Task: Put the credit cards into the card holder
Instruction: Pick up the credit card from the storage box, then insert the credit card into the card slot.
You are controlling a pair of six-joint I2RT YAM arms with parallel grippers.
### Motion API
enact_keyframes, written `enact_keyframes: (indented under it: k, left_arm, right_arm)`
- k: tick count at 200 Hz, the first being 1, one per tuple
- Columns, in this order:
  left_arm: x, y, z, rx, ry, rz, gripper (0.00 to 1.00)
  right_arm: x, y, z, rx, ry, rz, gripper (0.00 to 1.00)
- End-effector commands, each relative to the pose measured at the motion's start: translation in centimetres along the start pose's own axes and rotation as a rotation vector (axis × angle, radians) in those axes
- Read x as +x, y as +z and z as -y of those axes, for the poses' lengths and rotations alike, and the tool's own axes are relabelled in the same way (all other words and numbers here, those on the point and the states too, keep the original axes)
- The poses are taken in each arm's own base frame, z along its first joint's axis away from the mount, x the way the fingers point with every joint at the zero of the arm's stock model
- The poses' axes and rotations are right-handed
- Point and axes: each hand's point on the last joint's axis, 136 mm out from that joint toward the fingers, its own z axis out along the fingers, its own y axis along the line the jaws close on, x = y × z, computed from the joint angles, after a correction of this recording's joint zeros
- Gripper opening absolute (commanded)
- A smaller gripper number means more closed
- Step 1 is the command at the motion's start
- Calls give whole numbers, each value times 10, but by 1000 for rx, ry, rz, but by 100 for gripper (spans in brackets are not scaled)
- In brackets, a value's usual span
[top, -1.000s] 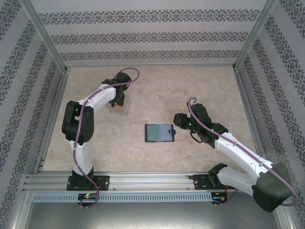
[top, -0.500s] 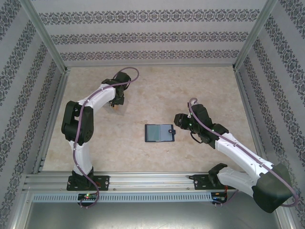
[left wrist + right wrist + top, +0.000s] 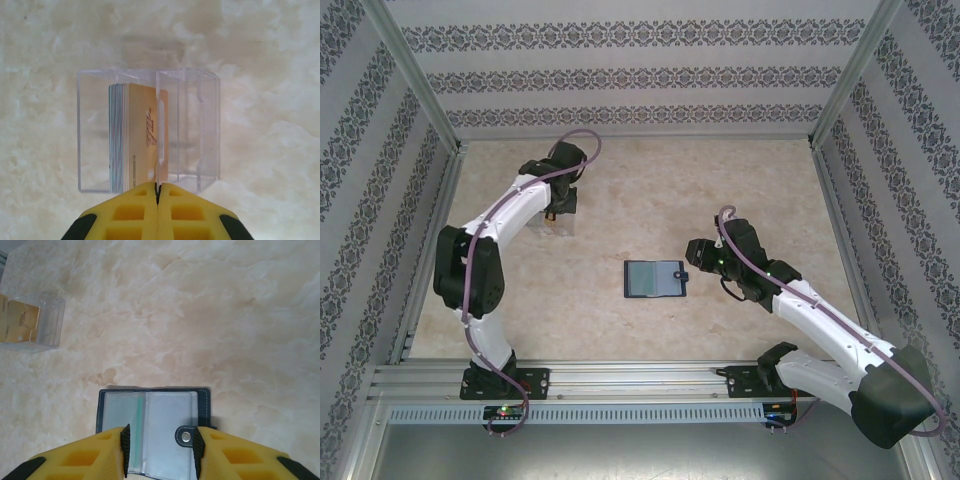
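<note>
Upward: that is where the left arm has moved over the last second, and its jaws have gone from wide to clenched.

Left gripper [image 3: 158, 190]: pinched shut on the near edge of one credit card [image 3: 161, 135], which stands slightly apart from the remaining credit cards [image 3: 132, 140] stacked upright in the clear box [image 3: 200, 125].

Card holder [image 3: 152, 412]: open, flat, mid-table, well apart from the box. Right gripper [image 3: 161, 450] hovers high off its back right corner, jaws apart, nothing between them. The pads do not touch it.

Risks as I judge them:
- The grip is on a thin edge, so the card may pivot or slip on the lift.
- A neighbouring card could ride up by friction.
- The light box could drag or tip if the card catches its wall.
</note>
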Motion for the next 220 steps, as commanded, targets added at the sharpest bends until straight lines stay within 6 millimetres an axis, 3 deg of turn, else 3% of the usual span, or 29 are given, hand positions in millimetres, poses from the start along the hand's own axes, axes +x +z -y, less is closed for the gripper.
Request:
enact_keyframes:
  k: [1, 21, 49, 69, 104, 127, 150, 220]
  left_arm:
    - [9, -33, 3, 108, -63, -40, 0]
    - [12, -51, 28, 294, -94, -35, 3]
    - [12, -75, 99, 754, -158, -117, 4]
    - [13, -83, 135, 957, -246, -193, 4]
    - [20, -114, 186, 1188, -184, -197, 5]
    - [27, -126, 205, 1280, -172, -183, 4]
    - [42, -118, 218, 1282, -148, -200, 5]
    - [72, -121, 253, 1372, -163, -270, 5]
  right_arm:
    - [-6, -3, -17, -74, -7, 2, 41]
    - [-5, -5, -43, -188, -39, -22, 37]
    - [6, -18, -71, -310, -80, -72, 37]
    - [9, -27, -77, -389, -22, -59, 45]
    - [5, -33, -79, -452, 118, -48, 50]
    - [4, -28, -65, -442, 226, -46, 55]
    - [13, -14, -48, -426, 278, -117, 56]
    - [0, 7, -39, -575, 452, -159, 55]
